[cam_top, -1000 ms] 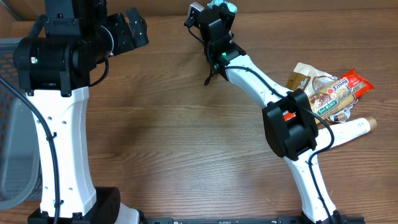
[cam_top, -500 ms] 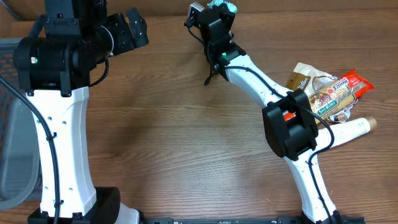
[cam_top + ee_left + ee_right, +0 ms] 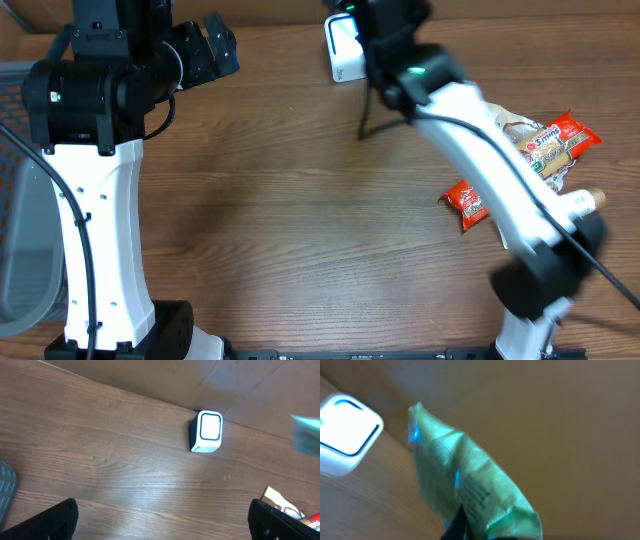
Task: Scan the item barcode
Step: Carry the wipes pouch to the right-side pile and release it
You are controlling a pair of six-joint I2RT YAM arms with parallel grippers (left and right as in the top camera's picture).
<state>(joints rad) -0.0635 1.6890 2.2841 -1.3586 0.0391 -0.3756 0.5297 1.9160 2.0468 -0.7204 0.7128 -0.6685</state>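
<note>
**Hazards**

1. The right end effector (image 3: pixel 465 532) was clamped shut on the lower end of the pale green foil snack packet (image 3: pixel 465 485). Only 1 end was pinched, so the free end could have flexed or swung and taken the printed code out of the reader's line of sight.
2. No barcode could be made out in any view. If the code lay on the face turned away from the white cube-shaped barcode scanner (image 3: pixel 345 48), no read would have registered until the wrist was rotated.
3. The right arm appeared blurred in the overhead view. A pass at that speed risked a missed read or a knock against the scanner, which stood loose on the brown wooden desk (image 3: pixel 300 220).
4. The left end effector (image 3: pixel 162 520) stood at full width, held nothing, and was well apart from the scanner. It posed little risk.

**Position and orientation of the item**

The packet was held off the desk, near the scanner at the far edge. In the right wrist view, its long axis ran from lower right to upper left. The free crimped end pointed toward the scanner's blue-outlined window. 1 broad printed face was turned toward the wrist camera.
</note>
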